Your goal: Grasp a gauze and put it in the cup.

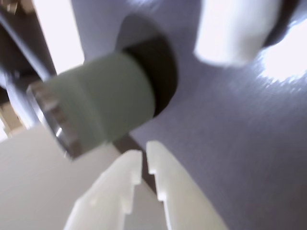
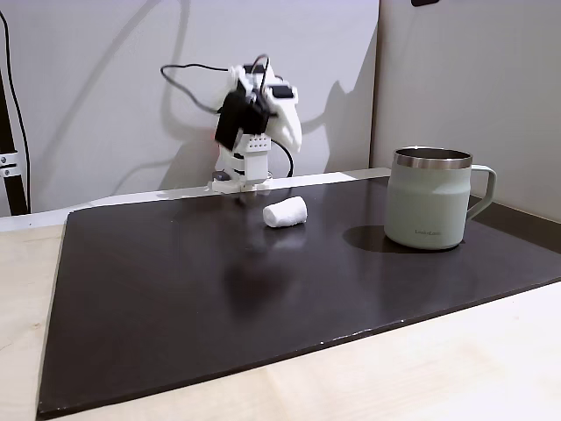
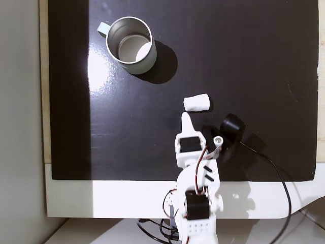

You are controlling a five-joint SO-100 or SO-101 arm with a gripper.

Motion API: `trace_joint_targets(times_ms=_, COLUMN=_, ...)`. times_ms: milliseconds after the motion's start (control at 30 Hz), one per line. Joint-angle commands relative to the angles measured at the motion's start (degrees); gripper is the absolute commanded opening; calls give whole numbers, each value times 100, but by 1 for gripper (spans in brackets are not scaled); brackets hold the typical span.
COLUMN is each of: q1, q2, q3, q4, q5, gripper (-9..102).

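Observation:
The gauze [image 2: 286, 212] is a small white roll lying on the dark mat [image 2: 175, 289], free of the gripper. In a fixed view from above the gauze [image 3: 196, 102] lies just ahead and right of my gripper [image 3: 186, 119], a short gap apart. The sage-green cup [image 2: 429, 197] stands upright with its steel rim up; from above the cup [image 3: 131, 44] is far left of the gauze and looks empty. In the wrist view my gripper [image 1: 144, 151] has its fingers nearly touching, nothing between them, with the cup [image 1: 105, 100] to the left and the gauze [image 1: 235, 28] blurred at top right.
The mat [image 3: 254, 51] lies on a light wooden table [image 2: 438, 368]. The arm's base [image 3: 195, 213] sits at the mat's near edge from above, with a black cable [image 3: 274, 168] trailing right. A wall [image 2: 88, 88] stands behind the arm.

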Motion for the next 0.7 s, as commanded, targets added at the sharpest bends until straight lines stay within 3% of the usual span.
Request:
trace_joint_targets(times_ms=0, q1=-26, q2=-255, q3=-1072, q4=369, q5=-229, gripper=0)
trace_joint_targets(times_ms=667, q1=791, q2=-4465, q3=-5476, q4=2821, q5=-580, gripper=11)
